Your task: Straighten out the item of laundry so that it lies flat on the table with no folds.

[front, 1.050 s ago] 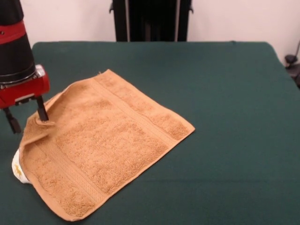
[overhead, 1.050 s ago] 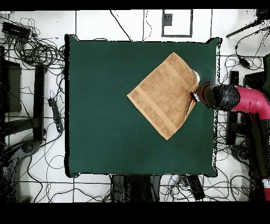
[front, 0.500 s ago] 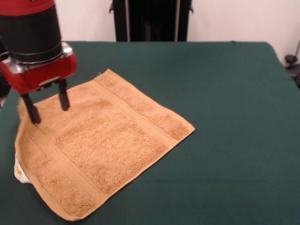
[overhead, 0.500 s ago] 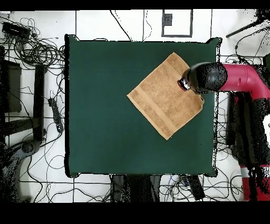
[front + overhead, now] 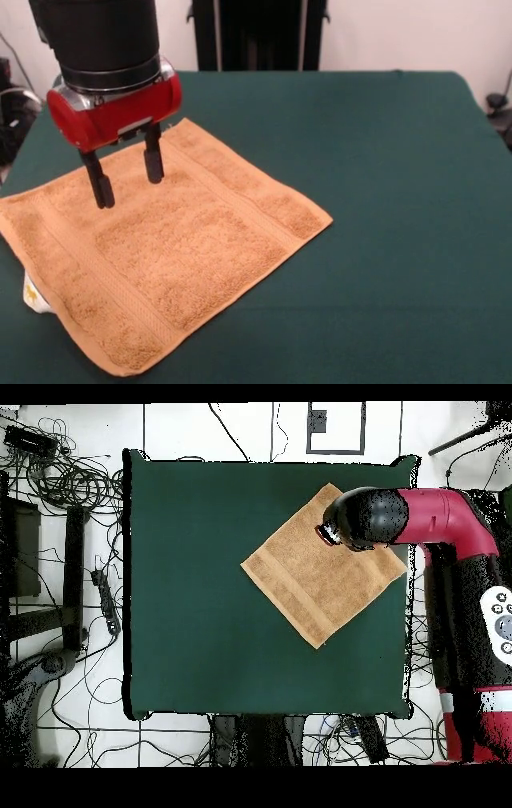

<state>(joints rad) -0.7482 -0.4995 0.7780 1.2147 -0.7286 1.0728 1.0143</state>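
The gripper [image 5: 126, 178] has moved from the towel's [image 5: 164, 244] edge to above its middle, and the folded corner now lies spread out. Its fingers are spread apart, holding nothing. The towel lies flat at the table's [image 5: 384, 200] side.

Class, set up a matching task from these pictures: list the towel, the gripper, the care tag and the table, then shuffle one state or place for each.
Things:
1. towel
2. gripper
3. care tag
4. table

States or places:
A. open, above the towel
B. covered in dark green cloth
C. spread flat
D. peeking out at the towel's edge

Pairs: 1-C, 2-A, 3-D, 4-B
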